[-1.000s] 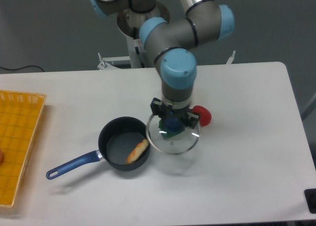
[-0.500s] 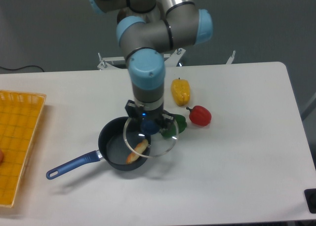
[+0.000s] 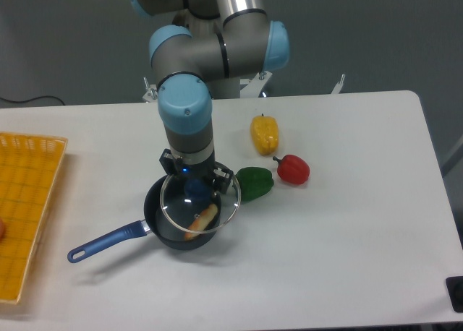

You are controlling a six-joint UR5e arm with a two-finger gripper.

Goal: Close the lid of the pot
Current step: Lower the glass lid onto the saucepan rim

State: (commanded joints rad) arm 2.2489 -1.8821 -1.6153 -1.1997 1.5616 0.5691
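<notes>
A: 1 second back the gripper [image 3: 196, 184] carried the pot lid [image 3: 200, 201] well to the right of the pot [image 3: 184, 217], in front of the red pepper [image 3: 292, 169]; now it hangs almost directly over the pot, its fingers clamped on the lid's dark blue knob.

B: Is the lid seated?

A: Not by my reading; the glass disc looks slightly tilted and offset a little to the right of the pot's rim, so it appears to be held just above the pot rather than resting on it; I cannot tell whether any edge touches.

B: What else has shown up?

A: 2 things hidden or partly hidden by the arm before are now plain; a green pepper [image 3: 255, 183] just right of the pot and a yellow pepper [image 3: 264, 134] further behind and right of it; the bread roll [image 3: 200, 220] lies inside the pot, seen through the glass; the pot's blue handle points to the front left, toward the yellow basket [image 3: 29, 208] well to the pot's left.

B: So what remains?

A: Most of the carry seems done; I judge a small shift left and a descent are left, then release.
</notes>
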